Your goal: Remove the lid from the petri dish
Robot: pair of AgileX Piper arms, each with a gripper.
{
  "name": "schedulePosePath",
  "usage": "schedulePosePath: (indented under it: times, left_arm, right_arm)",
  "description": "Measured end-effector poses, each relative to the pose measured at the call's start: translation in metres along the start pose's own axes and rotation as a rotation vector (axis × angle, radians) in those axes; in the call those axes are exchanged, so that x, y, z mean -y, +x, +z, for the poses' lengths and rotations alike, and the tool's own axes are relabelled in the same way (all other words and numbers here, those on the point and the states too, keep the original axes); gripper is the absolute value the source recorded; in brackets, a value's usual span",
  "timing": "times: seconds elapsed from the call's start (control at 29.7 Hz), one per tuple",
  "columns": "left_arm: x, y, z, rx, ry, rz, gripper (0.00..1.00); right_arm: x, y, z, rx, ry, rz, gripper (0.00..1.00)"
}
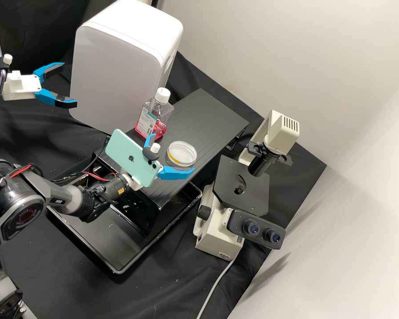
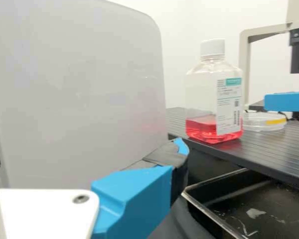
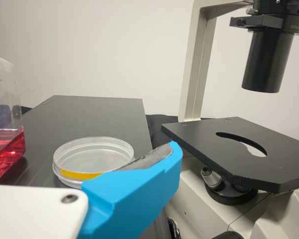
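Petri dish (image 1: 181, 162): lid (image 1: 182, 151) on, flat on the raised black platform (image 1: 213, 117), near a bottle (image 1: 154, 117) of red liquid.
Right pincer (image 1: 164, 157): spread wide, just beside the dish, holding nothing.
Left pincer (image 1: 66, 85): spread wide, beside the white box (image 1: 124, 62).

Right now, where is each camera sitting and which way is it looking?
High view: above, off the arms, looking down at the dish, bottle and microscope; the left arm and right arm show.
Left wrist view: on the left arm, facing past the white box toward the bottle; its blue fingers show.
Right wrist view: on the right arm, facing the dish and microscope; its blue fingers show.
Both wrist views share the bottle and dish.
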Motion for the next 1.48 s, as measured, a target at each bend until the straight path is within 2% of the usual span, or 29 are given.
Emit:
schedulePosePath:
  times: [0.1,0.24,0.3,0.34,0.4,0.57,0.71,0.78,0.88,0.98,1.11,1.15,1.21,1.25,1.31,1.48]
  left_arm:
    - [0.0061,-0.004,0.005,0.014,-0.007,-0.026,1.00]
    - [0.0147,-0.011,0.014,0.037,0.002,-0.064,1.00]
    - [0.0183,-0.013,0.019,0.054,0.001,-0.080,1.00]
    - [0.0198,-0.014,0.021,0.062,0.010,-0.086,1.00]
    - [0.0221,-0.016,0.025,0.077,0.043,-0.096,1.00]
    - [0.0302,-0.020,0.034,0.129,0.100,-0.130,1.00]
    - [0.0315,-0.021,0.038,0.156,0.129,-0.135,1.00]
    - [0.0322,-0.021,0.038,0.161,0.135,-0.138,1.00]
    - [0.0337,-0.023,0.040,0.170,0.162,-0.143,1.00]
    - [0.0346,-0.023,0.042,0.196,0.171,-0.149,1.00]
    - [0.0405,-0.020,0.043,0.260,0.179,-0.177,1.00]
    - [0.0418,-0.018,0.044,0.280,0.167,-0.183,1.00]
    - [0.0428,-0.012,0.041,0.288,0.129,-0.190,1.00]
    - [0.0424,-0.008,0.039,0.280,0.099,-0.189,1.00]
    - [0.0427,-0.002,0.036,0.273,0.055,-0.188,1.00]
    - [0.0453,0.012,0.031,0.260,-0.024,-0.189,1.00]
  right_arm:
    - [0.000,0.000,0.000,0.000,0.000,0.000,1.00]
    - [0.000,0.000,0.000,0.000,0.000,0.000,1.00]
    - [0.000,0.000,0.000,0.000,0.000,0.000,1.00]
    - [0.000,0.000,0.000,0.000,0.000,0.000,1.00]
    - [0.000,0.000,0.000,0.000,0.000,0.000,1.00]
    - [0.000,0.000,0.000,0.000,0.000,0.000,1.00]
    - [0.000,0.000,0.000,0.000,0.000,0.000,1.00]
    - [0.000,0.000,0.000,0.000,0.000,0.000,1.00]
    - [0.000,0.000,0.000,0.000,0.000,0.000,1.00]
    - [0.000,0.000,0.000,0.000,0.000,0.000,1.00]
    - [0.000,0.000,0.000,0.000,0.000,0.000,1.00]
    - [0.000,0.000,0.000,0.000,0.000,0.000,1.00]
    - [0.000,0.000,0.000,0.000,0.000,0.000,1.00]
    - [0.000,0.000,0.000,0.000,0.000,0.000,1.00]
    - [0.000,0.000,0.000,0.000,0.000,0.000,1.00]
    - [0.000,0.000,0.000,0.000,0.000,0.000,1.00]
